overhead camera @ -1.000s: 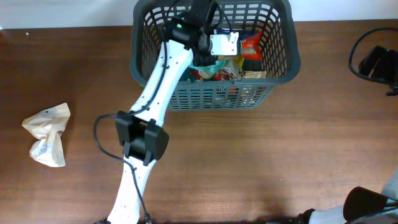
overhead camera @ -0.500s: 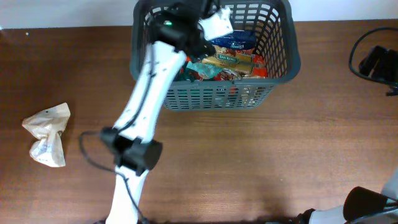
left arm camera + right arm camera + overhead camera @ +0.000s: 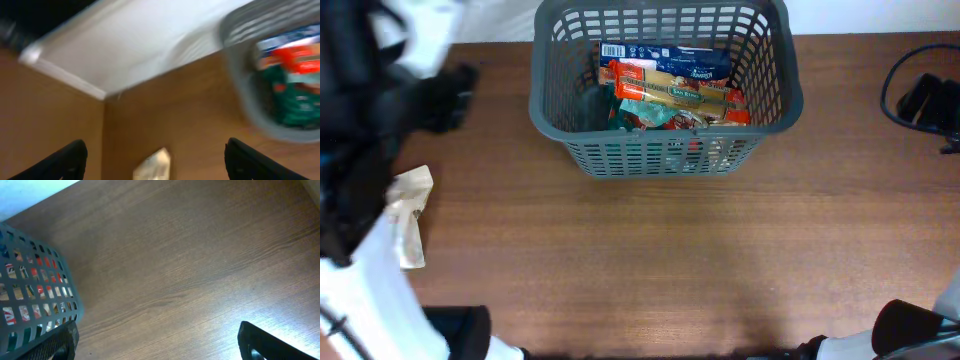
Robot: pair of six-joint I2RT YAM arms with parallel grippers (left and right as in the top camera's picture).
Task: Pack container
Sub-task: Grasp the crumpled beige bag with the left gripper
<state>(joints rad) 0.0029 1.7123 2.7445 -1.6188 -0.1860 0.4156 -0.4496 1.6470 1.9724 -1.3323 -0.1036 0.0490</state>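
Note:
The container (image 3: 660,150), a dark grey slotted basket, stands at the table's back middle with several food packets (image 3: 670,85) lying inside. A crumpled cream packet (image 3: 412,190) lies on the table at the far left, partly hidden by my left arm. My left gripper (image 3: 155,145) is open and empty, blurred, hanging over that cream packet (image 3: 152,167), with the container (image 3: 245,95) off to its right. My right gripper (image 3: 157,340) stands wide open over bare wood, nothing between its fingers, and the container's (image 3: 35,305) corner is at its left.
My left arm (image 3: 370,180) fills the overhead view's left side, large and blurred. The black cable and dark object (image 3: 925,100) at the right edge are my right gripper, held above the table. A white wall (image 3: 150,45) runs behind the table.
My left gripper came up out of the container, opened, and swung left over the cream packet. A red and tan packet now lies on top inside the container. The right arm is unmoved.

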